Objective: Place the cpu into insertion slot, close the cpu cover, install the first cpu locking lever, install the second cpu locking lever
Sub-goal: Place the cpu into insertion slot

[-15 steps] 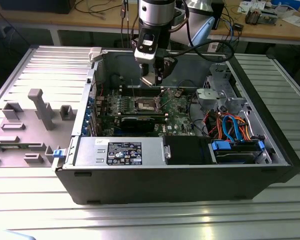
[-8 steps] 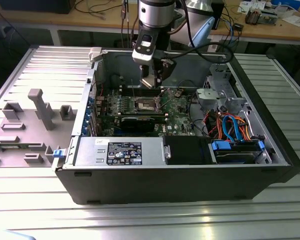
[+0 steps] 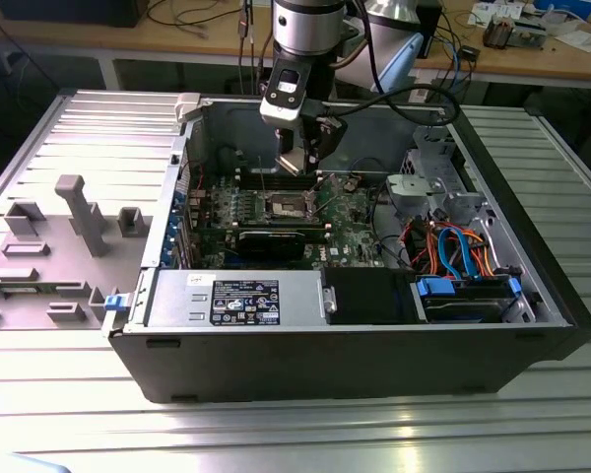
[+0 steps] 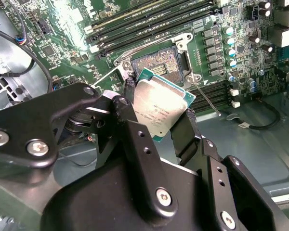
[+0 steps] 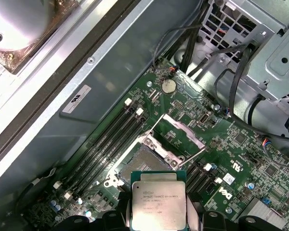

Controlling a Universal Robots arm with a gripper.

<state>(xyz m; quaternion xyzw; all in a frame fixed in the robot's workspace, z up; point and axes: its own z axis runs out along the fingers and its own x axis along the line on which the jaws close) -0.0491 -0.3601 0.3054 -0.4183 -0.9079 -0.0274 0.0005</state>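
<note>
Gripper (image 4: 156,114) clenching cpu (image 5: 159,204) by edges, hovering just above open insertion slot (image 4: 160,65) near motherboard (image 5: 241,144) middle. Cpu cover (image 5: 180,134) standing flipped open. Seating, cover closing, both locking levers (image 4: 205,99) not yet done.

arm (image 3: 300,25): silver-grey | gripper (image 4: 159,113): matte black, silver screws | wrist box (image 3: 283,96): seemingly white

PC case (image 3: 374,370), PSU (image 3: 177,296), RAM slots (image 4: 154,21), cables (image 3: 453,246)
</note>
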